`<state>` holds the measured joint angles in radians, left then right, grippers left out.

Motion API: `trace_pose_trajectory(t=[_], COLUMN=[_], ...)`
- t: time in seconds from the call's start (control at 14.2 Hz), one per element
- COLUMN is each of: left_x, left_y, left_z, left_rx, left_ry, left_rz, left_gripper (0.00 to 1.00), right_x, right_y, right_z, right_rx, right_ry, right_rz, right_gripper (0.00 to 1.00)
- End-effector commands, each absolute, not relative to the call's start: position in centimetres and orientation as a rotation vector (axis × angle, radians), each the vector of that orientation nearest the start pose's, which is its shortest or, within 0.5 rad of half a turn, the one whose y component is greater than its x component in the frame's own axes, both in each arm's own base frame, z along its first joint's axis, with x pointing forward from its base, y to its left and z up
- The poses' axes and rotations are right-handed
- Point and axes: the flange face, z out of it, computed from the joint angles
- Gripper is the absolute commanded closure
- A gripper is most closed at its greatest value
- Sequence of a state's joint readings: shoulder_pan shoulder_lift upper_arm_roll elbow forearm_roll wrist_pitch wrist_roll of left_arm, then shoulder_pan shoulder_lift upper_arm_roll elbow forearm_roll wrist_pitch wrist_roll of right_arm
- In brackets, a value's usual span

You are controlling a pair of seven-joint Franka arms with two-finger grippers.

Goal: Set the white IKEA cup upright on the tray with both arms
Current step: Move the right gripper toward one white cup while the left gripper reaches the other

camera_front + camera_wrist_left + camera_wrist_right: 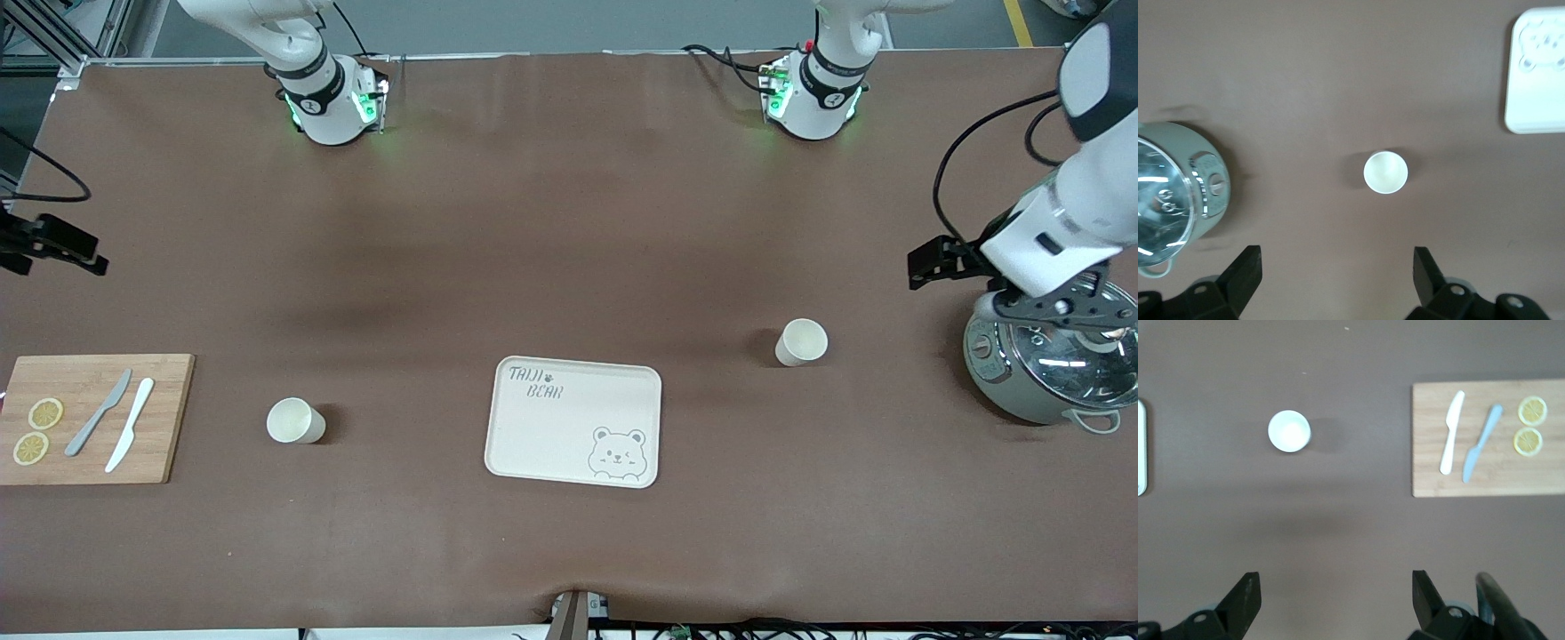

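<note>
Both grippers, left (1337,270) & right (1335,593), released, tips in view; tray (533,427) bare.

Tray (573,422): cream, rectangular, rounded corners, raised rim; grey bear drawing, "TAIJI" lettering; flat on table, nothing on it.
Cup A (801,342): white, upright, toward left arm's end, farther from front camera than tray.
Cup B (295,421): white, upright, toward right arm's end, beside tray.
</note>
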<state>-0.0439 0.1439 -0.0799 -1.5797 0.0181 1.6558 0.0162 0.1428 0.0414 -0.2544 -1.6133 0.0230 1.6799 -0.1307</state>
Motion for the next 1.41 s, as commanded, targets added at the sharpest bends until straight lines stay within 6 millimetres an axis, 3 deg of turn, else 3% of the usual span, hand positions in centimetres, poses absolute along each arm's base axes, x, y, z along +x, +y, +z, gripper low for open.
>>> trace_pose_trajectory(t=[0.0, 0.14, 0.35, 0.56, 0.7, 0.92, 1.06, 1.2, 1.34], left_x=[55.4, 53.6, 53.0, 52.1, 51.4, 50.3, 50.3, 50.4, 50.9], left_y=[-6.5, -5.2, -5.3, -5.3, -5.4, -6.1, -6.4, -6.9, -7.1], left_z=[49.0, 44.9, 42.0, 39.2, 36.7, 32.5, 30.4, 28.9, 27.2], left_rx=[-3.129, -3.151, -3.16, -3.173, -3.171, -3.167, -3.17, -3.173, -3.177], left_ry=[0.283, 0.242, 0.221, 0.201, 0.198, 0.218, 0.214, 0.23, 0.229], left_rz=[0.032, -0.019, 0.001, -0.025, -0.067, -0.149, -0.159, -0.139, -0.156], left_gripper=[0.0, 0.0, 0.0, 0.0, 0.0, 0.0, 0.0, 0.0, 0.0], right_x=[60.1, 62.3, 65.3, 67.2, 67.8, 68.0, 67.8, 67.2, 67.0], right_y=[-1.9, -0.2, 2.1, 2.1, 0.8, -2.1, -2.3, -2.2, -1.1], right_z=[56.5, 53.5, 48.5, 44.3, 41.9, 40.1, 39.7, 38.0, 39.2], right_rx=[-3.09, -3.015, -3.044, -3.072, -3.112, -3.13, -3.129, -3.13, -3.12], right_ry=[-0.11, -0.073, -0.113, -0.119, -0.129, -0.146, -0.181, -0.183, -0.212], right_rz=[-0.103, -0.134, -0.179, -0.197, -0.162, -0.134, -0.12, -0.101, -0.096], right_gripper=[0.0, 0.0, 0.0, 0.0, 0.0, 0.0, 0.0, 0.0, 0.0])
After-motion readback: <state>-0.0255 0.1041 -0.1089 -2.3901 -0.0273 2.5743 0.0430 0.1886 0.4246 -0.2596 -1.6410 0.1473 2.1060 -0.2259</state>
